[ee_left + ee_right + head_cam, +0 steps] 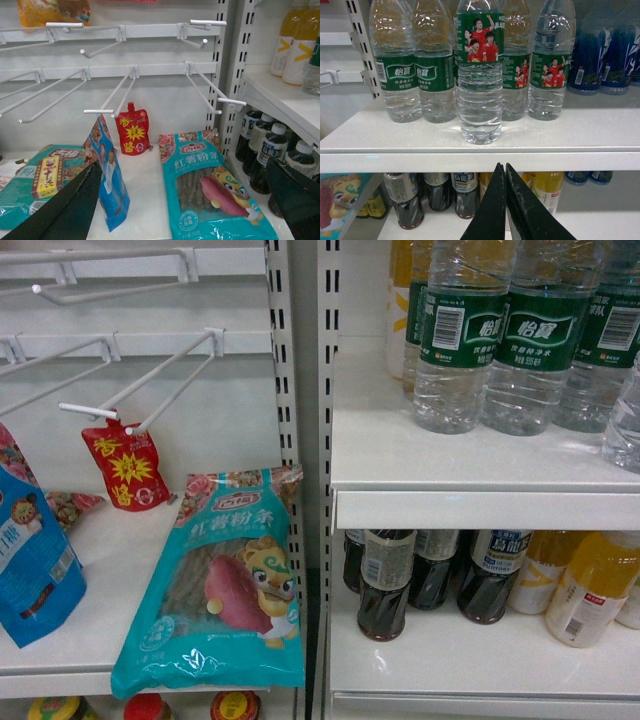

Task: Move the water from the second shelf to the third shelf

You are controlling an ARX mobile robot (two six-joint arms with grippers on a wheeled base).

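Note:
The water (480,95), a clear ribbed bottle whose green label shows people in red shirts, stands upright near the front edge of a white shelf (480,161), ahead of a row of like bottles (417,75). My right gripper (503,166) is shut with nothing in it. Its tips sit just below that shelf's edge, under the bottle and apart from it. In the left wrist view, my left gripper (183,163) is open wide over the neighbouring bay, holding nothing. The head view shows the water row (500,340) at top right and neither gripper.
Dark tea bottles (405,200) and yellow drink bottles (545,192) fill the shelf below. Blue bottles (600,55) stand right of the water. The left bay has a teal noodle bag (210,185), a blue pouch (110,175), a red sachet (132,135) and projecting peg hooks (215,92).

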